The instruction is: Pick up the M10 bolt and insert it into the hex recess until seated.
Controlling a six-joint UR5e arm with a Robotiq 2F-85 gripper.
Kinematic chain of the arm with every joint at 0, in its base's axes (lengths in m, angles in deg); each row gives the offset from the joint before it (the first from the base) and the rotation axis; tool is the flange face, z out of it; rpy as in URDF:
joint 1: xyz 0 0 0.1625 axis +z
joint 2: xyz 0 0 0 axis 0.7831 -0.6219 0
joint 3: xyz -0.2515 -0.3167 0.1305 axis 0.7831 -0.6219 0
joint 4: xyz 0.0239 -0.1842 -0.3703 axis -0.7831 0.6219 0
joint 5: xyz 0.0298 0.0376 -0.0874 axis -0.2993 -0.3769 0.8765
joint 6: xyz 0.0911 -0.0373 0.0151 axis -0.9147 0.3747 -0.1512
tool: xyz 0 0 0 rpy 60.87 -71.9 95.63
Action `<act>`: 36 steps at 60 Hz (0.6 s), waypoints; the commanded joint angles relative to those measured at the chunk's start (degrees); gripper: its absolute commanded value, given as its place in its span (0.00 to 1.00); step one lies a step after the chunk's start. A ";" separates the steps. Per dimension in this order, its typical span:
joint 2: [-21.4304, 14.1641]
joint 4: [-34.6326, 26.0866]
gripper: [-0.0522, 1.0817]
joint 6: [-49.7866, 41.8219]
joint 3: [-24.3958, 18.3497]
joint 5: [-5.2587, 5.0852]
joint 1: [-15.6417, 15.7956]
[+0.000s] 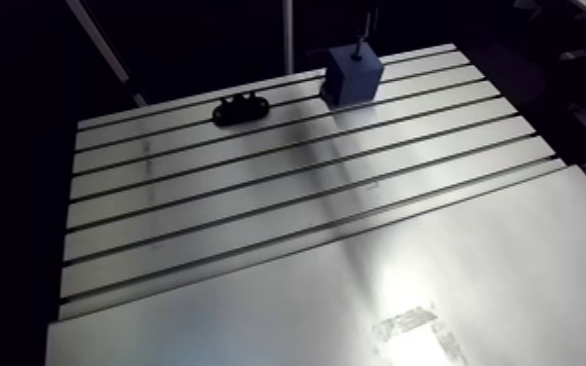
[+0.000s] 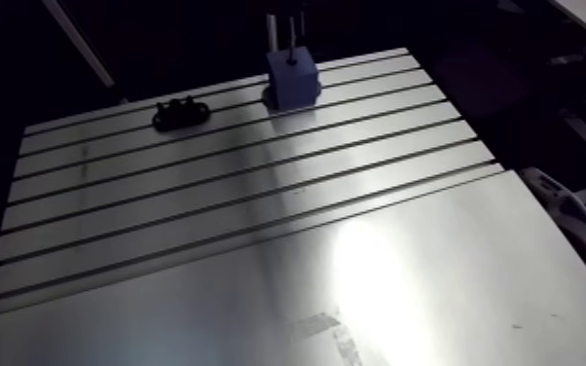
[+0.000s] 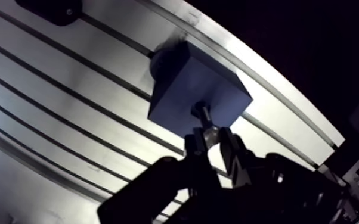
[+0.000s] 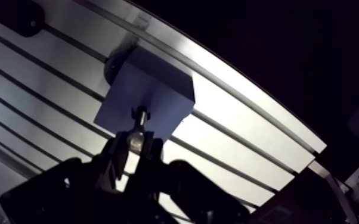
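The pincer [image 3: 213,142] has its two fingers closed to a narrow gap on the M10 bolt [image 3: 204,116]. The bolt juts straight ahead of the fingertips, and its far end meets the top face of the blue block [image 3: 182,89]; how deep it sits cannot be told. Beyond the block, well apart on the slotted table [image 3: 50,101], lies a black fixture [image 3: 50,9].

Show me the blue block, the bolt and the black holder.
blue block [image 1: 351,83]: arm view, its front face.
bolt [image 3: 203,112]: wrist view, the end nearest the block.
black holder [image 1: 241,109]: arm view, its middle.
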 commanded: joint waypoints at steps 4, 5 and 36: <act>0.44 0.24 0.86 -0.07 -0.05 -0.02 0.07; 0.44 0.24 0.86 -0.07 -0.05 -0.02 0.07; 0.72 0.59 0.86 -0.07 0.12 -0.11 -0.01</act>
